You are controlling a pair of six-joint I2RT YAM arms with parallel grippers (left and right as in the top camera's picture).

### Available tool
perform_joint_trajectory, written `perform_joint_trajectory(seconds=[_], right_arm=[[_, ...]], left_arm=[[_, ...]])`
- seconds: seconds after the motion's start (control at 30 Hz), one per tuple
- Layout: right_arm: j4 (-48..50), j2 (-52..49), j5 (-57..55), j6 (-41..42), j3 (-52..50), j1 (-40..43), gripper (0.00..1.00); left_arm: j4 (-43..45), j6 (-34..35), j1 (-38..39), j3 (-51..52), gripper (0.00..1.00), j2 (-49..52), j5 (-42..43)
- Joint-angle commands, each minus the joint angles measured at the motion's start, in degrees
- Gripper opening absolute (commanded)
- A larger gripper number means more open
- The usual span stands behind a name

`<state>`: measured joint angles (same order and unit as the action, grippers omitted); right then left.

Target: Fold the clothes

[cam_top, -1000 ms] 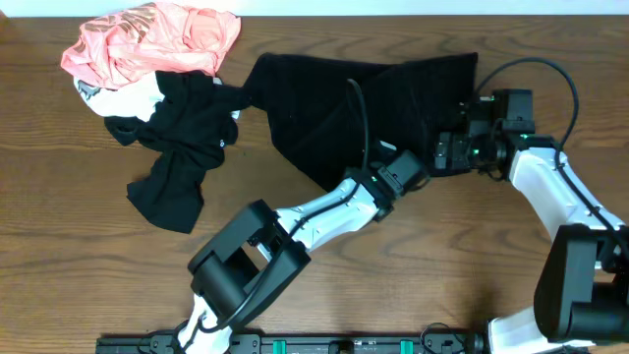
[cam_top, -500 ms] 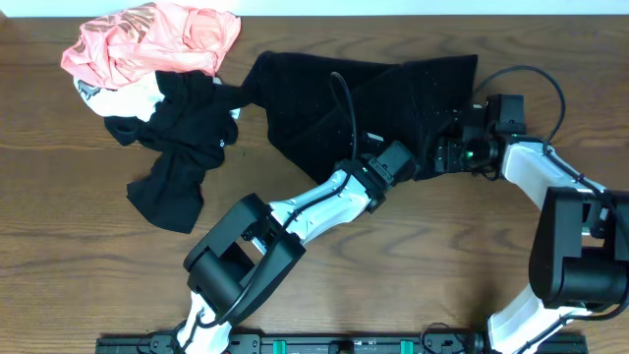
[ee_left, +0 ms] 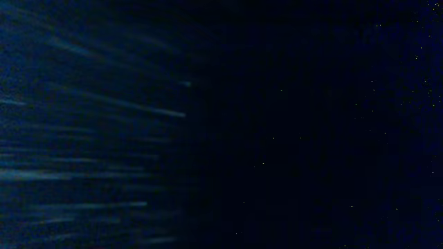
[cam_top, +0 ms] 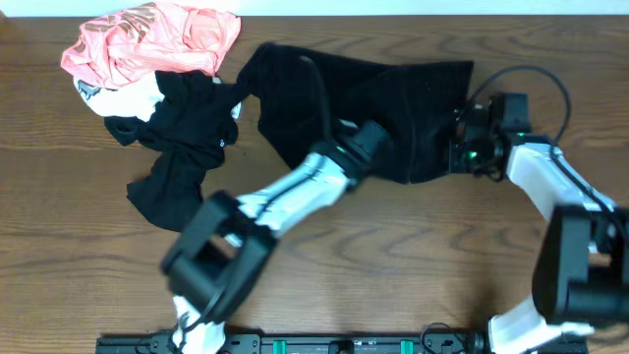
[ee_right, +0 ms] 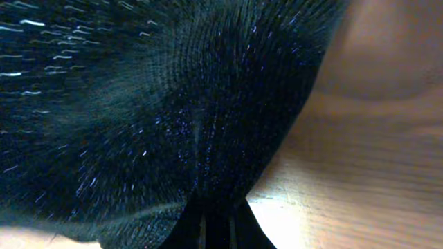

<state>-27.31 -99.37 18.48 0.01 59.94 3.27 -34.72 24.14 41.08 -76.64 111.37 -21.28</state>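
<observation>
The clothes [cam_top: 413, 98] lie toward the far edge of the table [cam_top: 423, 265], right of centre: one big black garment spread out roughly flat, its top edge near the back of the table and its lower edge running at a slant from left to right. Up close in the right wrist view the clothes [ee_right: 138, 104] show as a thick, fuzzy ribbed knit, flecked with tiny pale glints, the ribs drawing together into a pucker just where the fingers meet it. Bare wood shows to the right of it there.

The right gripper [cam_top: 458, 149] sits at the garment's right edge, clamped on the knit – in its own camera the right gripper [ee_right: 211, 225] has the fabric bunched straight into it. The left gripper [cam_top: 371, 138] is on top of the garment near its middle, clenched tight; its camera gives only darkness and blurred pale streaks, so whether any cloth is pinched I cannot tell.

Off to the left, apart from all this, a salmon-pink garment [cam_top: 147, 44] is heaped in the far corner beside a thinner black garment [cam_top: 177, 147] – a faint pale print on the pink one is too small to read.
</observation>
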Motion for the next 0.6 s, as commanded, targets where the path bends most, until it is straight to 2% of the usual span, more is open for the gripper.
perform_joint_trajectory(seconds=[0.0, 0.23, 0.57], right_arm=[[-1.2, 9.0, 0.1, 0.4, 6.4, 1.2, 0.01], [-6.0, 18.6, -2.6, 1.3, 15.0, 3.9, 0.01], [-12.1, 24.4, -3.1, 1.7, 21.2, 5.6, 0.01]], left_arm=[[-0.8, -1.6, -5.2, -2.6, 0.06, -8.9, -2.4], [-0.6, -2.4, -13.2, -2.6, 0.06, -22.3, -2.4], [1.6, -7.7, -14.1, -2.6, 0.06, -37.9, -2.5]])
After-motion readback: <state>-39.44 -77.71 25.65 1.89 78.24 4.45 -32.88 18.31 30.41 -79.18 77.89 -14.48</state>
